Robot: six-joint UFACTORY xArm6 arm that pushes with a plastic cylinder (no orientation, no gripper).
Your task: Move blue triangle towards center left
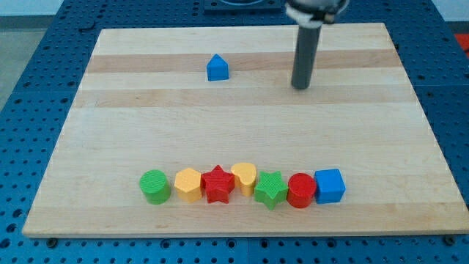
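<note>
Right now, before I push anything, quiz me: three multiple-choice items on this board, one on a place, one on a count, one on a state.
1. Where is my tip relative to the blue triangle?
A. to the view's right of it
B. to the view's left of it
C. on top of it

2. How many blocks form the row near the view's bottom?
A. five
B. seven
C. nine

3. Is my tip touching the blue triangle?
A. yes, pressed against it
B. no, bare board lies between them
C. cannot tell, it is hidden

Answers: 1 A, the rod stands right of the triangle. 2 B, seven run from green cylinder to blue cube. 3 B, a clear gap shows.
</note>
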